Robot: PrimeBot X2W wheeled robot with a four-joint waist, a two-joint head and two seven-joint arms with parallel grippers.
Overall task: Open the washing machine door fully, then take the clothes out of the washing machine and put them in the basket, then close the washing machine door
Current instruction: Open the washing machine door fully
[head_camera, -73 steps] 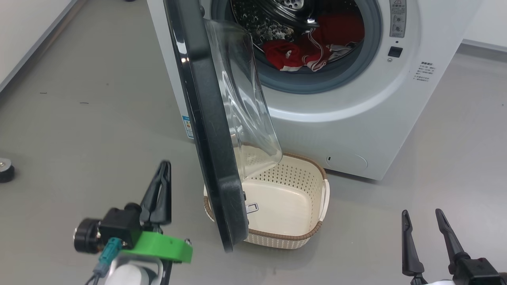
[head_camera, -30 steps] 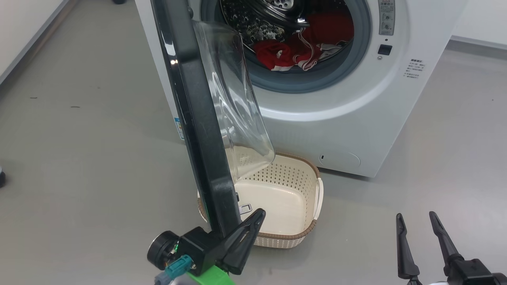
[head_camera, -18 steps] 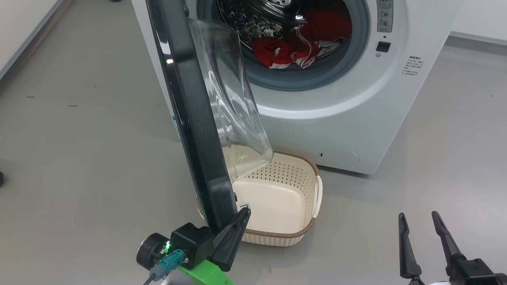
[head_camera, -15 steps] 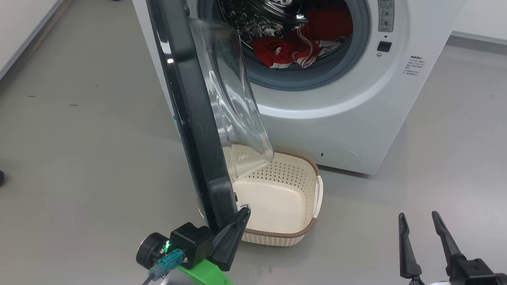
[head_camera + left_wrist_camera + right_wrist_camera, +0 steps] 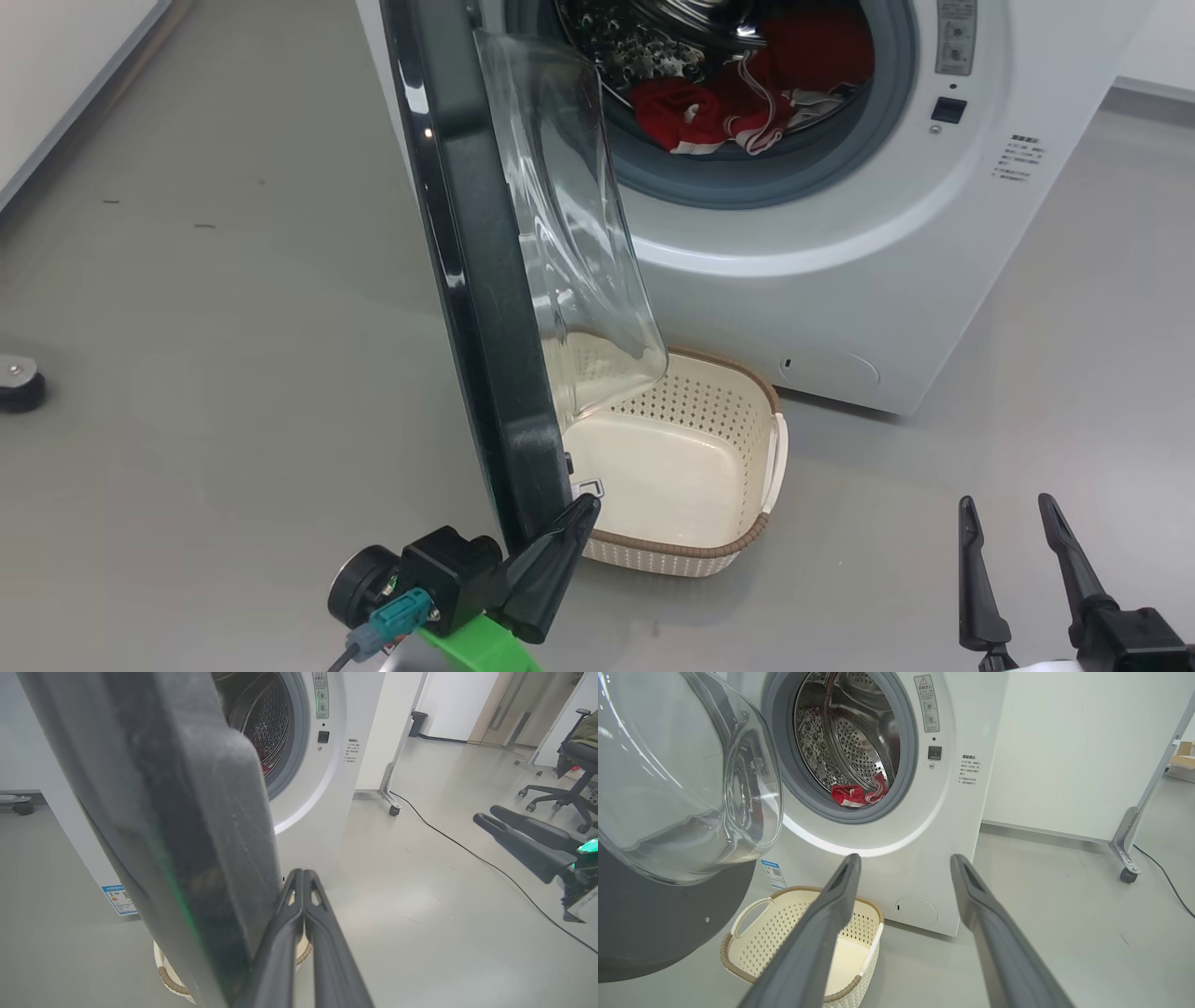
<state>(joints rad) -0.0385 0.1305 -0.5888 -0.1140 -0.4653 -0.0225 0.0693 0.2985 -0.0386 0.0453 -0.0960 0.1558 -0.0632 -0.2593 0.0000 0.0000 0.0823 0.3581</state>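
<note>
— Where to look for the washing machine door [image 5: 467,233]?
— Out from the front of the washing machine [image 5: 840,280], hinged at the left of the opening, turned edge-on to the head camera, with its clear glass window [image 5: 569,205] bulging rightward above the back left part of the basket [image 5: 691,549].
— And the basket itself?
— Down on the grey floor [image 5: 233,327], right in front of the machine, under the door's lower end and partly hidden behind it.
— Any sign of the clothes [image 5: 709,117]?
— Inside the drum [image 5: 859,732], heaped red with white trim at the bottom, just behind the grey gasket [image 5: 747,182].
— What about the left gripper [image 5: 584,509]?
— Pinched tight, finger against finger, gripping nothing. Lies along the inner side of the door's bottom edge, tip up by the small metal latch [image 5: 590,487]. Touching or only just beside: cannot tell.
— And the right gripper [image 5: 1005,500]?
— Spread wide, holding nothing. Sits low at the right, well apart from door and basket, pointing toward the machine. From its own wrist camera, frames the machine's lower front panel, with the basket's right side behind the left finger.
</note>
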